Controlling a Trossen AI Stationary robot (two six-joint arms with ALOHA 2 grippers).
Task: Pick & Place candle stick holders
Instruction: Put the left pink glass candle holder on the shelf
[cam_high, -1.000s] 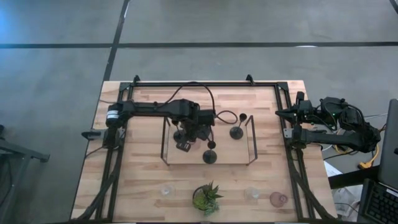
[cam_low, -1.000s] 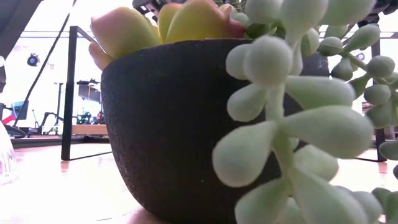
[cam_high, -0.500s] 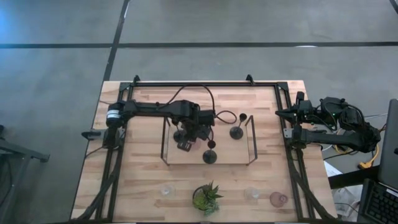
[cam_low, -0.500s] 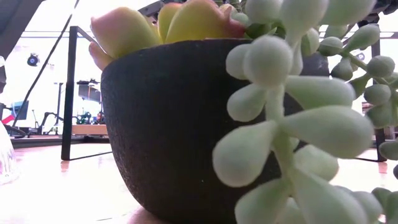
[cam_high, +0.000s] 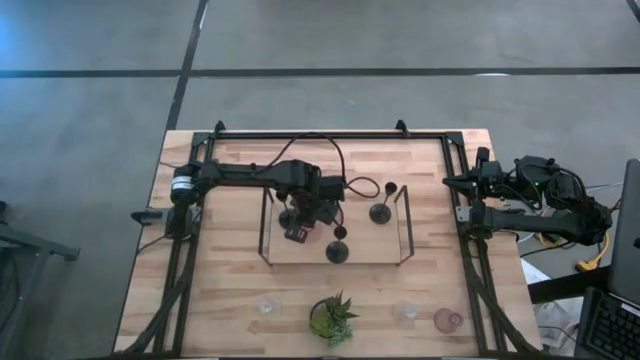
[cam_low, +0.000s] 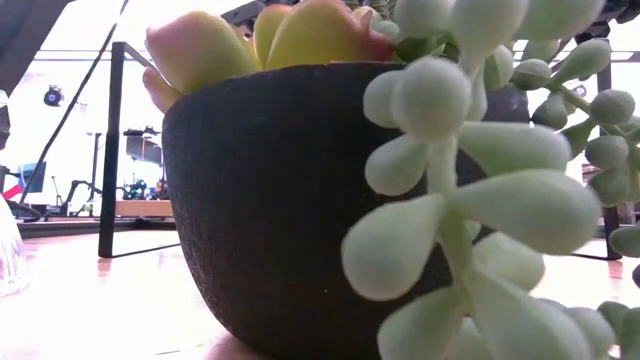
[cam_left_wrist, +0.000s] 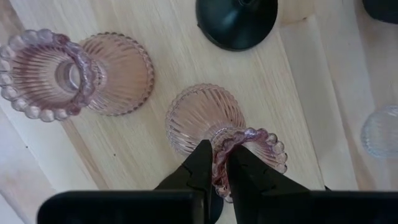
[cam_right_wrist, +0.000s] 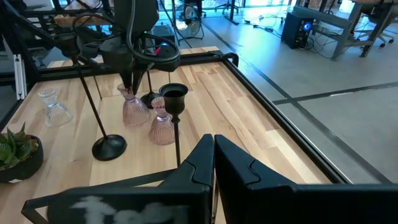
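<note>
My left gripper (cam_high: 305, 222) reaches down into the wire-framed wooden tray (cam_high: 265, 240) and is shut on a pink glass candle stick holder (cam_left_wrist: 205, 118). A second pink holder (cam_left_wrist: 74, 71) stands beside it on the tray floor. Three black holders (cam_high: 381, 211) (cam_high: 338, 250) stand on their round bases in the tray. Two clear glass holders (cam_high: 267, 305) (cam_high: 404, 311) and another pink one (cam_high: 447, 320) stand near the table's front edge. My right gripper (cam_right_wrist: 212, 149) is shut with nothing in it, parked at the table's right edge. My left gripper pinches the beaded top rim (cam_left_wrist: 231, 142) of the pink holder between its two fingers; one finger looks to be inside the cup and one outside. The fingers come from above, pointing steeply down. The holder is upright, and its ribbed base (cam_left_wrist: 196, 112) seems to rest on the tray floor.
A potted green plant (cam_high: 332, 318) stands at the middle of the front edge and fills the low view (cam_low: 280, 200). The tray's thin black wire frame (cam_high: 405, 225) rises around the holders. Bare wood lies left and right of the tray.
</note>
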